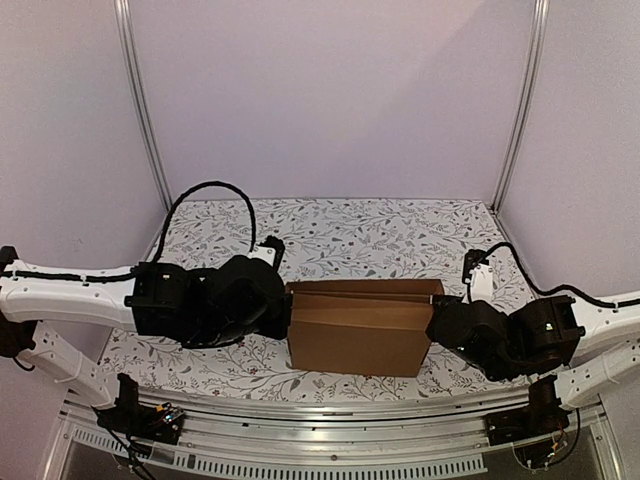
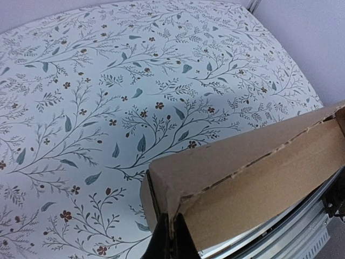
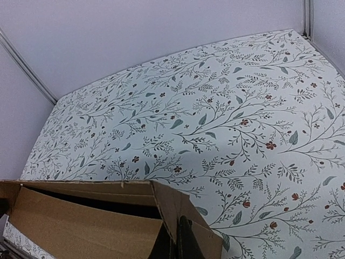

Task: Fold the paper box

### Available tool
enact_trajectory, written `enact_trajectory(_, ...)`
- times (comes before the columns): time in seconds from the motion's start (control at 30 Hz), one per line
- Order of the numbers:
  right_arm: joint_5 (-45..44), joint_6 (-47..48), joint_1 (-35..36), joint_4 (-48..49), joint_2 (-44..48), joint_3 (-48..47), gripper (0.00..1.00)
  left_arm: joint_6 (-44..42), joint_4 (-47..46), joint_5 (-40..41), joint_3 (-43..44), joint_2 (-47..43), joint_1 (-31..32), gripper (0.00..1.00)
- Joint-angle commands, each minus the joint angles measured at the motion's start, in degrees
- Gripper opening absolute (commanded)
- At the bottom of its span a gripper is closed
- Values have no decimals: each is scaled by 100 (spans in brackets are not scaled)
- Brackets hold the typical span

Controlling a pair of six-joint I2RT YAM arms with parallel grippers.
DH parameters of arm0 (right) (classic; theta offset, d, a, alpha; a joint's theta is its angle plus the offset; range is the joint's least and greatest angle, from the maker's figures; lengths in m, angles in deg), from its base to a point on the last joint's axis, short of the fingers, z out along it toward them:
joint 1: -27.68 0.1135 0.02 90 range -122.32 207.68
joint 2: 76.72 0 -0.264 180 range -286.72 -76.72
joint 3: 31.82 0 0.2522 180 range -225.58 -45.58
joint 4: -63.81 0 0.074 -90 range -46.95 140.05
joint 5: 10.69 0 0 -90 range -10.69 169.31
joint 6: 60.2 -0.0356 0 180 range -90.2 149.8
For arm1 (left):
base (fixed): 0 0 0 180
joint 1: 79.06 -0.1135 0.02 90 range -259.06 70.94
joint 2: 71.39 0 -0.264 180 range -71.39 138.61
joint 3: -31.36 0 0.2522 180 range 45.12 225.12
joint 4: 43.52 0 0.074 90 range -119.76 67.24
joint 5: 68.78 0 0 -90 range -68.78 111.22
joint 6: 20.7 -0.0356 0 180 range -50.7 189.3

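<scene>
The paper box [image 1: 358,328] is brown corrugated cardboard, folded into a shallow rectangular box, held between my two arms at the middle of the table. Its lid leans over the body with a dark gap along the far edge. My left gripper [image 1: 283,312] is shut on the box's left end; in the left wrist view the fingertips [image 2: 173,245] pinch the cardboard corner [image 2: 237,178]. My right gripper [image 1: 436,322] is shut on the right end; in the right wrist view the fingertips [image 3: 180,243] clamp the side wall [image 3: 183,208], with the open slit beside it.
The floral tablecloth [image 1: 350,235] covers the table. Metal frame posts [image 1: 143,110] stand at the back corners before lilac walls. A slotted metal rail [image 1: 330,440] runs along the near edge. Black cables [image 1: 215,190] loop over the left arm.
</scene>
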Motion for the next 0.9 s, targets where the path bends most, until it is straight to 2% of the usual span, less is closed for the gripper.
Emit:
enact_trajectory(0.0,773,58,72,-261,38,278,0,59,397,-601,-105,275,168,0)
enact_trajectory(0.4,847,11,151,-305,-2,491,0,143,401,-565,-231,267,187,0)
enact_trajectory(0.73,645,-232,575,-576,-127,533,0,238,401,-575,-364,331,238,0)
enact_trajectory(0.87,584,-262,742,-714,-92,468,6,260,407,-559,-377,358,264,0)
